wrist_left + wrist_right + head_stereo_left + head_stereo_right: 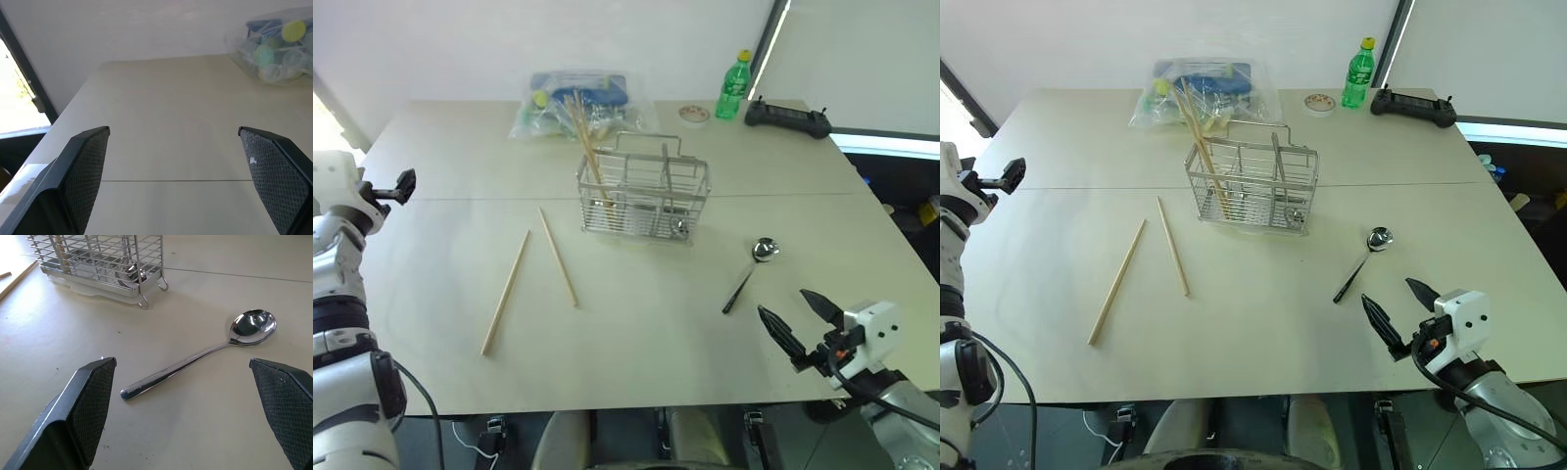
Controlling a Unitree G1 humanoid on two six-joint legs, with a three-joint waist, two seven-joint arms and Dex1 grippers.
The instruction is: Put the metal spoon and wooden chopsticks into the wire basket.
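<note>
From the right wrist the metal spoon (205, 354) lies bare on the counter (656, 343) between the spread fingers of the right gripper (800, 318), handle toward it. Overhead, the two wooden chopsticks (530, 272) lie left of the wire basket (644, 192). The left gripper (173, 176) is spread too, its fingertips in view.

No readable text. Spoon (205, 355) handle bears tiny engraved mark near end, illegible. Green bottle (734, 88) label too small to read.
</note>
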